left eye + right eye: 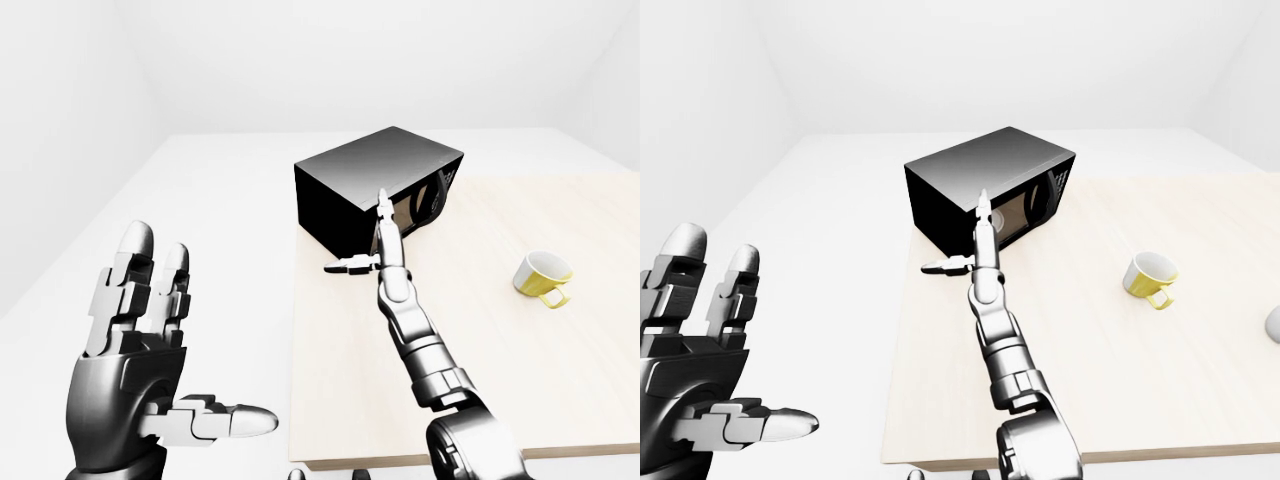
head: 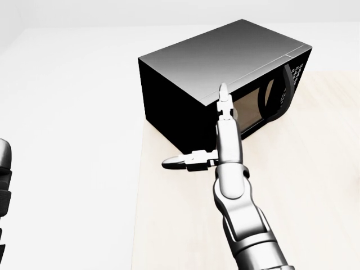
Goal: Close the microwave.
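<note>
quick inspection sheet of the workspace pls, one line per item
surface: pale wooden table, bare across most of its area
job's things: black microwave at the table's far left corner, door looks shut
clutter: yellow mug lying on its side, right of the microwave
grippers: right hand open, fingers extended at the microwave door; left hand open, raised off the table's left edge
cables: nothing seen
surroundings: plain white floor and walls

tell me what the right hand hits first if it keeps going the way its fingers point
Most likely the microwave: the right hand points its open fingers at the door face. Depth is unclear, so contact may already be near.
</note>
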`<state>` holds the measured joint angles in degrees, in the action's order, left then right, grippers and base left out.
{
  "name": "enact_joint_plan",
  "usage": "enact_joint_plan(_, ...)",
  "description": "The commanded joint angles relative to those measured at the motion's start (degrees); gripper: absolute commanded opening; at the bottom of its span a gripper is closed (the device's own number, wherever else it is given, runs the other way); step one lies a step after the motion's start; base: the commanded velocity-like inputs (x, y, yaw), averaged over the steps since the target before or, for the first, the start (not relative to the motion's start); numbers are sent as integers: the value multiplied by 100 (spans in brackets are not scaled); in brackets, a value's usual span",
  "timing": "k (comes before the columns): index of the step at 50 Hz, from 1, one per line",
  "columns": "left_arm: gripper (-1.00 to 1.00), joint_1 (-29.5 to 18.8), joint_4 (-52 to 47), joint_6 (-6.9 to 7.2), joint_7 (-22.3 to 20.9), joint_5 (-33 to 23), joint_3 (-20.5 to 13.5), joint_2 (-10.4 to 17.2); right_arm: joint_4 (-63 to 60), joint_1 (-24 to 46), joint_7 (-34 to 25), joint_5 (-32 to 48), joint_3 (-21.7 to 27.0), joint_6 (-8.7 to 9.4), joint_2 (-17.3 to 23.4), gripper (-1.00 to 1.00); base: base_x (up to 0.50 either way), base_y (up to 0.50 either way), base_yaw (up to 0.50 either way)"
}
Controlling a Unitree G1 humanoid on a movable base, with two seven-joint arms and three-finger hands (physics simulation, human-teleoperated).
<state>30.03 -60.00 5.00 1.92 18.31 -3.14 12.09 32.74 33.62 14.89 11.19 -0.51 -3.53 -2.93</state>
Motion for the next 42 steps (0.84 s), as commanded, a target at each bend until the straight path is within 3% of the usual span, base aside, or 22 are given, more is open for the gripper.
enact_joint_plan(1,100,-17,1,0,-39,-31,0,-41,-1090,183,-316,7,-163,853,111,100,1,0,0)
enact_joint_plan(12,100,16,1,0,-101,-114,47,-106,-5922,-2837,-1388,544,-746,853,96,100,0,0,0)
enact_joint_plan(23,100,41,1,0,-39,-102,91,-47,-8216,-5456,-1570,179,-698,853,492,100,0,0,0)
enact_joint_plan(26,100,111,1,0,-29,-173,179,-24,-8651,-5404,-1634,180,-595,853,463,100,0,0,0)
enact_joint_plan(42,100,14,1,0,-9,-170,167,-23,-8387,-5423,-1564,189,-750,853,511,100,0,0,0)
